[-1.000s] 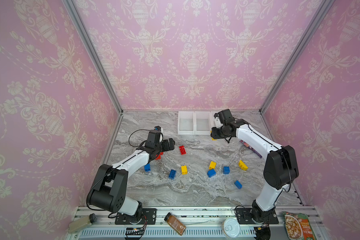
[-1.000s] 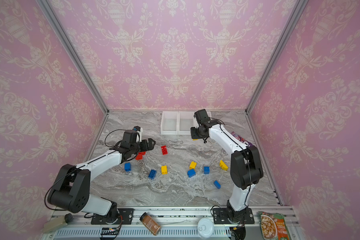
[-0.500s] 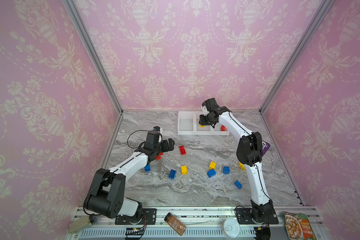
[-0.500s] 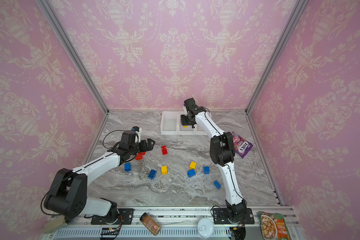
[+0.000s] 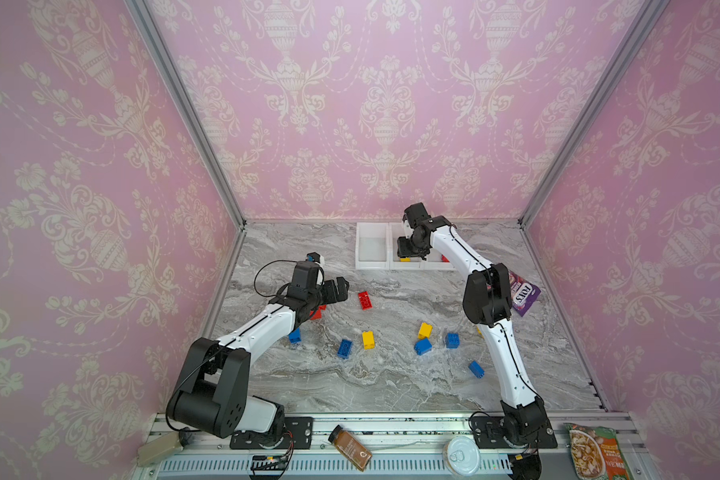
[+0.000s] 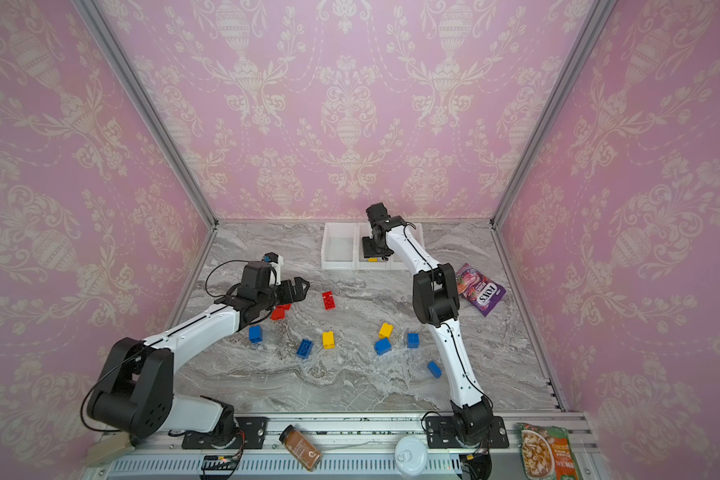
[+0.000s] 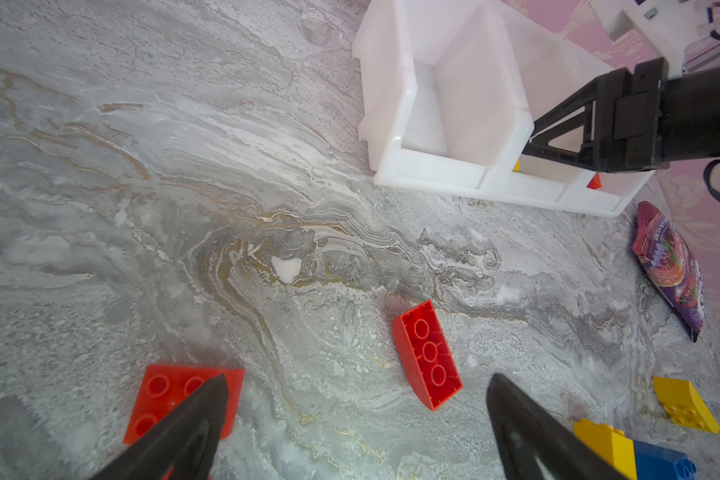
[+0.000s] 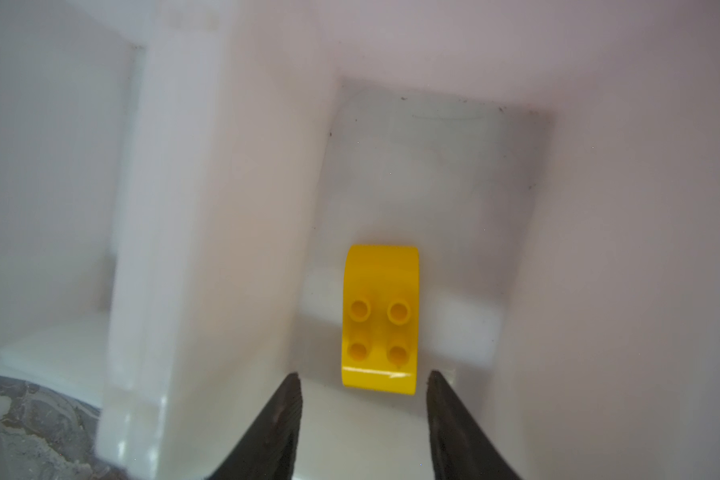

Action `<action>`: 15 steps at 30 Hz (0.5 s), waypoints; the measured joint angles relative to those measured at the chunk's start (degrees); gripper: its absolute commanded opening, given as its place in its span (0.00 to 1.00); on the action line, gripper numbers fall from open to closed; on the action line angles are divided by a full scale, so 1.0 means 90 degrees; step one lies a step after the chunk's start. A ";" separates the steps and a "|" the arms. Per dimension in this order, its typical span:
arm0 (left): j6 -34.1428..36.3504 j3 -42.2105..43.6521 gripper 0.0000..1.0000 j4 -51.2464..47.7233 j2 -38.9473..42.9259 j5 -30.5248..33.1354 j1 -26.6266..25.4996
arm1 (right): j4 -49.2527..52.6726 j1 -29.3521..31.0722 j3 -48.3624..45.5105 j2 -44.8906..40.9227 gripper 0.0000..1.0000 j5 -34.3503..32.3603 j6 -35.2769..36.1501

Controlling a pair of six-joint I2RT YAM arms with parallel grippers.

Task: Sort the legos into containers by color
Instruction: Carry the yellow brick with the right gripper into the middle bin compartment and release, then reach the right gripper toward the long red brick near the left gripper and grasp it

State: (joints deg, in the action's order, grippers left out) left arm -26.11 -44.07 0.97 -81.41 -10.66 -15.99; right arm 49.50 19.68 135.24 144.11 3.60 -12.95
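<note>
The three joined white containers [image 5: 373, 266] stand at the back of the table. My right gripper [image 8: 362, 382] hangs open over the middle bin, and a yellow lego [image 8: 380, 318] lies loose on that bin's floor just past the fingertips. A red lego [image 5: 444, 258] shows in the right bin. My left gripper [image 7: 358, 386] is wide open low over the table, with a red lego [image 7: 427, 355] lying ahead between its fingers and a flat red lego [image 7: 171, 390] under one finger. Blue legos [image 5: 344, 348] and yellow legos [image 5: 367, 339] lie scattered mid-table.
A purple candy bag [image 5: 524, 293] lies right of the right arm's elbow. On the front rail are a spice jar [image 5: 350, 448], a white-lidded can [image 5: 461, 455] and a snack packet [image 5: 595, 453]. Pink walls close in three sides.
My right gripper swung left from beside the bins to over the middle bin, then opened; the yellow lego now lies in that bin. The left arm has hardly moved.
</note>
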 measured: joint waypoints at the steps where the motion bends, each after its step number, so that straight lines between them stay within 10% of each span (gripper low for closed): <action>1: 0.0000 0.0000 0.99 0.0000 0.0000 0.0000 0.0000 | -0.0002 -0.0005 0.0005 0.0000 0.54 0.0000 0.0002; 15: -0.0024 0.0000 0.99 -0.0005 0.0000 0.0000 -0.0002 | -0.0277 0.0002 -0.0913 -0.0726 0.71 0.0005 -0.0022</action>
State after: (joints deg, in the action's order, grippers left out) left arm -26.33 -44.07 0.93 -81.41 -10.66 -16.01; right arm 47.00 19.70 127.02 137.58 3.64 -13.15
